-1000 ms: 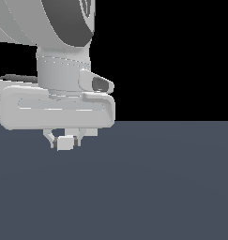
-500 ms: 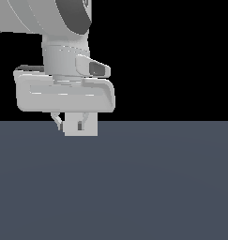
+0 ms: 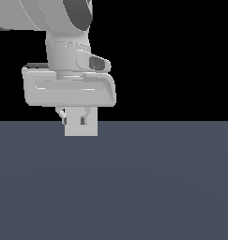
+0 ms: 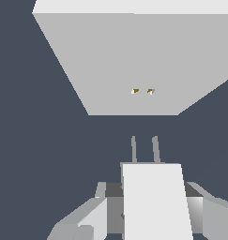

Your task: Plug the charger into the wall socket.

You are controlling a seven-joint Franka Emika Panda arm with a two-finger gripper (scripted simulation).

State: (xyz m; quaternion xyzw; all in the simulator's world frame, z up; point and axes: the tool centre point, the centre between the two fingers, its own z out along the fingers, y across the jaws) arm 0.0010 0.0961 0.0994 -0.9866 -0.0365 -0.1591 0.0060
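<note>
In the exterior view my gripper point(image 3: 77, 119) hangs just above the dark floor, shut on the charger point(image 3: 81, 130), an off-white block between its short fingers. The wrist view shows the same charger point(image 4: 155, 201) held in the gripper point(image 4: 153, 211), its two thin prongs point(image 4: 144, 149) pointing at the wall socket point(image 4: 134, 61). The socket is a large light-grey panel with two small dark holes point(image 4: 142, 91). A gap of dark floor lies between the prong tips and the panel. The prongs sit roughly in line with the holes. I can make out the socket behind the fingers in the exterior view.
A flat dark blue-grey floor point(image 3: 157, 187) fills the lower half of the exterior view, with black background above. The arm's large white wrist and hand body point(image 3: 68, 89) take up the exterior view's upper left.
The hand has shifted towards the exterior view's right, risen a little and turned. The charger now blends into the pale socket panel behind the fingers. Grip unchanged.
</note>
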